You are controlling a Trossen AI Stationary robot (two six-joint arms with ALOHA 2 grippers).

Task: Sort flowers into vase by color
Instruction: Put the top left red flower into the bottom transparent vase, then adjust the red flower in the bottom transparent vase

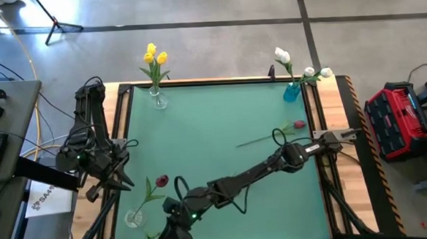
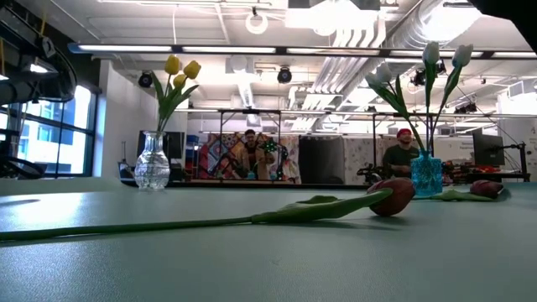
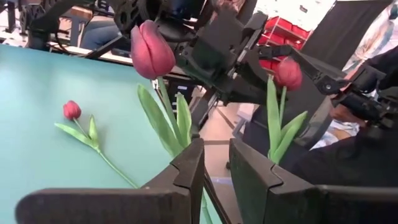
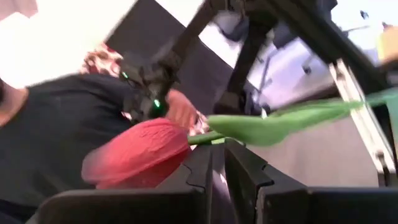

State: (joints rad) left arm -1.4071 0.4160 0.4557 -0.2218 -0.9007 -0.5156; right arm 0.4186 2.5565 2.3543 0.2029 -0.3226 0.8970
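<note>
Teal table (image 1: 214,127) with wooden border, grey concrete floor (image 1: 215,6) around.

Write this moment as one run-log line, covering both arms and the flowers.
right gripper: shut and empty, by red tulip in front clear vase | left gripper: beside that vase | loose red tulip: lying on table

Four cameras covered one green table (image 1: 222,148) from above, from its surface and from both wrists.
The high view looked straight down on the whole table from well above. The low view sat at table-top level, facing across to the room, very near a lying red tulip (image 2: 390,197); it shared the yellow tulips (image 1: 154,55) at 11 o'clock and the white tulips (image 1: 299,67) at 1 o'clock with the high view. Each wrist view looked closely past its own fingers at red blooms.
</note>
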